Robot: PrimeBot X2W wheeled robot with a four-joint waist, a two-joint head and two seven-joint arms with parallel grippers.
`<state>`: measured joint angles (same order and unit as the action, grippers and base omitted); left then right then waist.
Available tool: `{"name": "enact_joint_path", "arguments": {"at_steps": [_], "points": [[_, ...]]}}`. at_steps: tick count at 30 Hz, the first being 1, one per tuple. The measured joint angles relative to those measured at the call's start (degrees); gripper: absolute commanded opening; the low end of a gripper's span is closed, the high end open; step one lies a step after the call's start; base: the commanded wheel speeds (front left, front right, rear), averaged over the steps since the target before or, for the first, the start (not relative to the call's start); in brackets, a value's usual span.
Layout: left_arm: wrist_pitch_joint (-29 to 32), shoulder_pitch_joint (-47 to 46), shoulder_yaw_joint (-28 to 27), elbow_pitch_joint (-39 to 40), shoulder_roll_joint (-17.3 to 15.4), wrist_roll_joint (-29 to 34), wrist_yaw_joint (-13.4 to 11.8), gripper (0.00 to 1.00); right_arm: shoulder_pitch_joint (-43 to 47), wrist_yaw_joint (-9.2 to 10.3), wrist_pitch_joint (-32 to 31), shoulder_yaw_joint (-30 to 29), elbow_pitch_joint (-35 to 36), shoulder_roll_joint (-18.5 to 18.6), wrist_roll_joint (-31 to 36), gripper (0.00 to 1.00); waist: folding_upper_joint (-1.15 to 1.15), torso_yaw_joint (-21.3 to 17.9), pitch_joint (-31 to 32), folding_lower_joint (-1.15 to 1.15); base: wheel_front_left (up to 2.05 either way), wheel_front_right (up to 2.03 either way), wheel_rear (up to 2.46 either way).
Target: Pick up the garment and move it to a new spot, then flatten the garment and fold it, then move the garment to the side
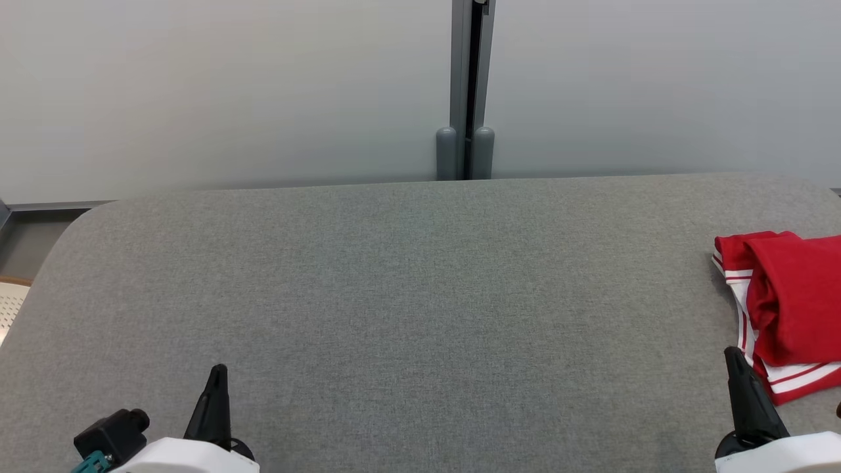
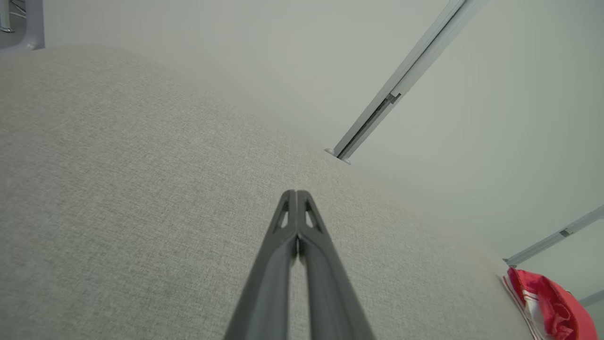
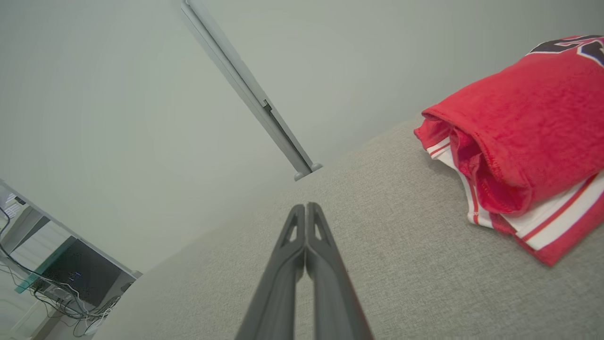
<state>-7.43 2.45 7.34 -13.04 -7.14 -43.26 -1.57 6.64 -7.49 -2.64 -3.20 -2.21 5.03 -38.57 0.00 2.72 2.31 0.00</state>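
So the biggest thing is the pale wall [image 1: 230, 85] out past both hands, with a grey post [image 1: 470, 85] running down it roughly midway between them. Under the hands is the grey fabric worktop [image 1: 394, 295], rounded at its far corners. The garment [image 1: 795, 302] is red with white stripes along its edges. It sits folded in a chunky bundle just ahead of the right hand [image 1: 732, 355] and off to that hand's right, near it but not touching as far as I can see. It's well apart from the left hand [image 1: 218, 371], way over to that one's right. Both hands have their fingers pressed together, tip against tip, pointing away over the worktop.
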Motion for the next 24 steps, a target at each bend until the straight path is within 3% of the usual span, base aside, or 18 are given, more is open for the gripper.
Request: {"name": "enact_joint_path", "arguments": {"at_steps": [24], "points": [[4.6, -2.9, -4.6, -0.3, 1.3, -16.3, 2.9, 0.0, -4.1, 0.01, -1.4, -1.1, -4.0, -0.6, -17.8, 0.0, 0.0, -0.7, -0.6, 0.0, 0.0, 0.0, 0.0]]}}
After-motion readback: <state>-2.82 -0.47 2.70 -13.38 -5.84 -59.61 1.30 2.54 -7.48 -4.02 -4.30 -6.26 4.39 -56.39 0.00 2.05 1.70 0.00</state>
